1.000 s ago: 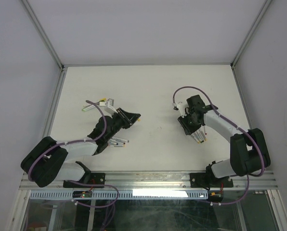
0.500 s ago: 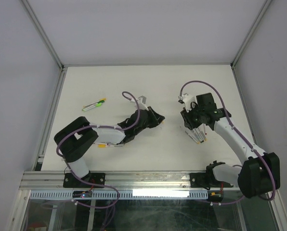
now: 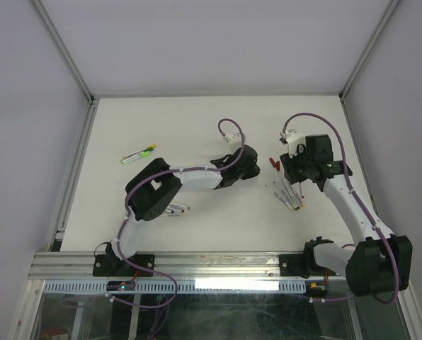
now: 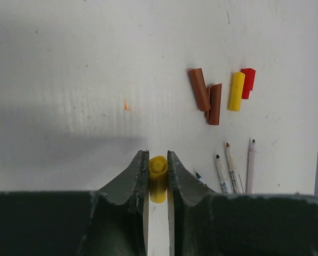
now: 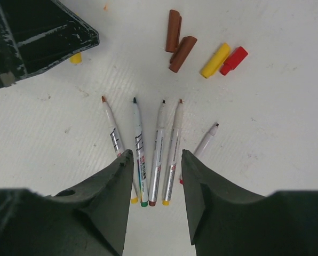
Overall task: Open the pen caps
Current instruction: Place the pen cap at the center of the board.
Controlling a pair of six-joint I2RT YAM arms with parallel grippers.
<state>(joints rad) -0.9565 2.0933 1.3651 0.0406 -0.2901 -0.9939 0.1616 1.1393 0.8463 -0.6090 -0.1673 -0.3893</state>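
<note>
left claw (image 4: 158,160) clenched on yellow cap (image 4: 158,177), over white counter (image 4: 68,64), right claw (image 5: 157,154) released and empty, above five uncapped pens (image 5: 160,144) lying side by side, four loose caps (image 5: 182,53) just beyond their tips, two brown, one yellow, one red

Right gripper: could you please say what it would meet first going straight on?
Likely the uncapped pens lying directly ahead of the right gripper; its height above them is unclear.
</note>
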